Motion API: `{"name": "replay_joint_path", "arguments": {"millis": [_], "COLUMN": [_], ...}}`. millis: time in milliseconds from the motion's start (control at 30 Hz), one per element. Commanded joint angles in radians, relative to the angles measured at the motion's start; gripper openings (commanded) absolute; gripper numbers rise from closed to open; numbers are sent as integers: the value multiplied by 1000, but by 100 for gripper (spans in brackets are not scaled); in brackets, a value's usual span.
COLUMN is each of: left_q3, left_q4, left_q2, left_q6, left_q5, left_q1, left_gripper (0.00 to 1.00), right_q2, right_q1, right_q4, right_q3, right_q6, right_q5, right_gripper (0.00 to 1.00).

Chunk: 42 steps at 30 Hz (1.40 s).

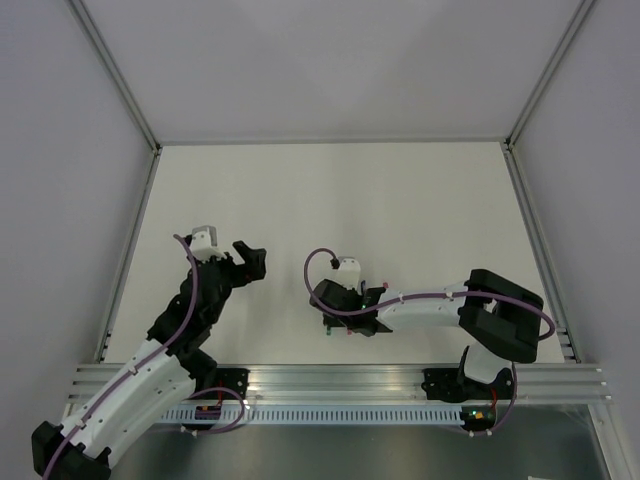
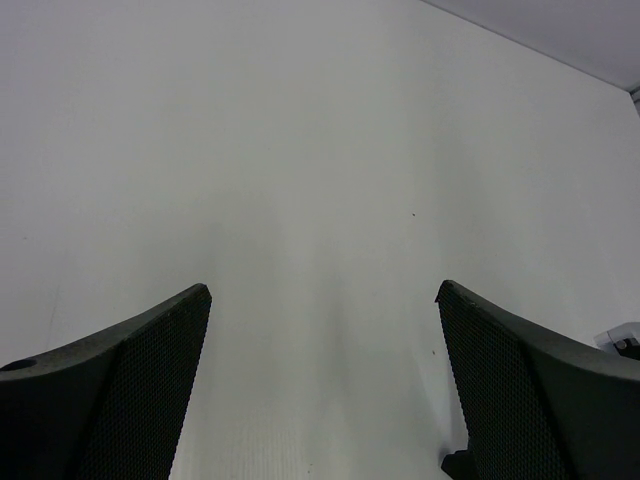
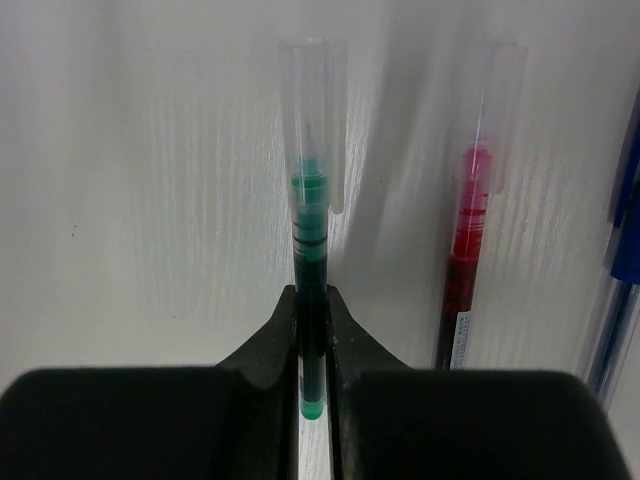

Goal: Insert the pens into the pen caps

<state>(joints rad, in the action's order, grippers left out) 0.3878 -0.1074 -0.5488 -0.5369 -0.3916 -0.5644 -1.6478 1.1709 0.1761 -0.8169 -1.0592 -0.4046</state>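
**Top external view.** The left pincer [image 1: 247, 262] hangs over the white worktop [image 1: 400, 200] at about 9 o'clock of the scene's middle. Its jaws are spread, and no pen or cap lies near it. The right pincer [image 1: 340, 322] sits low over the worktop near the centre, toward the near edge. It hides almost all of the pens. Only a small green end of the green pen [image 1: 328, 331] peeks out at roughly 7 o'clock of the pincer.

**Left wrist view.** The two dark fingers [image 2: 130, 400] stand wide apart with bare worktop between them. No task item lies inside the gap.

**Right wrist view.** The right pincer's fingers [image 3: 265, 350] are pressed against both sides of the green pen, pinching its barrel close to the rear end. The pen runs straight out toward 12 o'clock. Its writing end sits inside a clear cap [image 3: 312, 110], which reaches on beyond the tip and has a clip on its 3 o'clock side. The red pen [image 3: 462, 270] lies on the worktop at 3 o'clock of the green pen, parallel to it and apart from the pincer. Its front end is inside a second clear cap [image 3: 492, 110]. The blue pen [image 3: 625, 250] shows partly at the right edge, at 3 o'clock of the red pen.
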Motion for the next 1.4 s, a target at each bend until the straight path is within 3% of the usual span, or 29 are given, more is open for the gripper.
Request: {"name": "replay_joint_path", "arguments": {"millis": [0,300,600,767,933,1100,1267,1367], "left_q3": [19,16,13,8,-1,17,22,36], "left_q4": [-8,-15,-11,-2,74,101,204,230], "left_q2": [36,67,59,47,7,-62,-132,-161], "left_q6": [26,25,25,28,64,90,103,110], "left_q5": [-27,-36,-30,-27,115,262,472,593], "left_q1": [0,0,-2,0,-2,-2,-2,-2], "left_gripper": [100,100,100,100,100,100,100,100], "right_q2": [-26,-55,-43,12,161,315,448,537], "right_q1": [19,27,27,24,-23,-94,-137,-154], "right_q4": [81,151,200,327,427,353,236,118], "right_q3": [-48,-70,-82,-157,-278,-288,-228,-134], "right_q6": [-45,-47,-13,36,187,332,470,481], "right_q5": [-56,-79,-103,-152,-146,4,0,-34], "right_gripper": [11,25,30,37,51,70,97,98]}}
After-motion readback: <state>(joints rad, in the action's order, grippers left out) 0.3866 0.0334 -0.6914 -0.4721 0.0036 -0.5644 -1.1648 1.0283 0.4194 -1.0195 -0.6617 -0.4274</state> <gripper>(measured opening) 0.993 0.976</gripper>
